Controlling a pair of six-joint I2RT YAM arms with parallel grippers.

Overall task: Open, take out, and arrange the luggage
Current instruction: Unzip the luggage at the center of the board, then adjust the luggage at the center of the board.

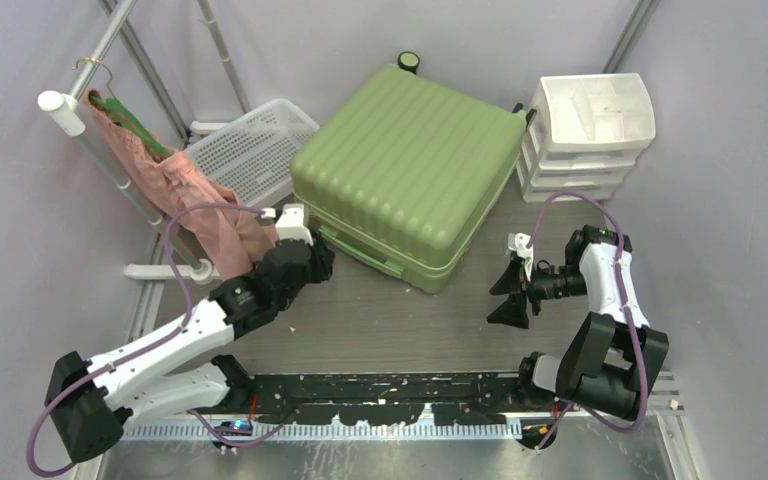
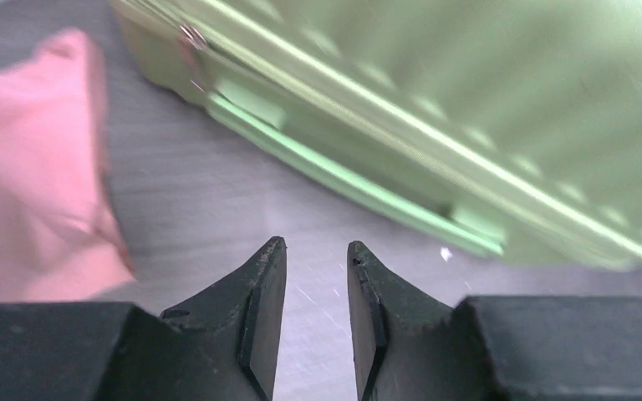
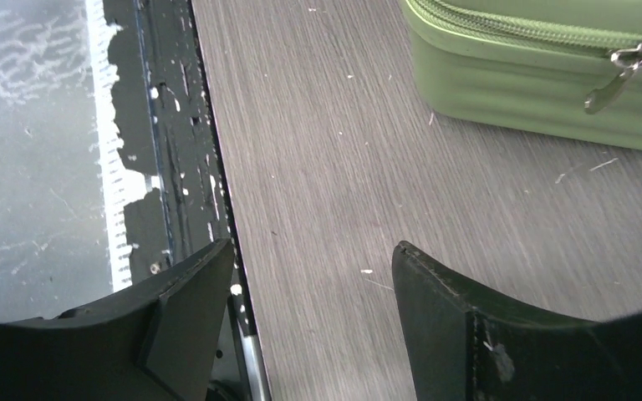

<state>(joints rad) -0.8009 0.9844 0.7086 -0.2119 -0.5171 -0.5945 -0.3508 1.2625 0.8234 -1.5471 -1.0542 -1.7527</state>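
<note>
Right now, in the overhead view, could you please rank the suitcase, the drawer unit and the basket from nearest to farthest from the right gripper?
1. Suitcase, just left of the right gripper.
2. Drawer unit, behind it at the back right.
3. Basket, far across at the back left.

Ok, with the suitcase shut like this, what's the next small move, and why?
Probably the right gripper should ease forward to the zip pull and close on it. The luggage lies shut on the table, and the pull hangs free ahead of that gripper's open, empty jaws. The left gripper, also open and empty, sits by the case's other side.
</note>
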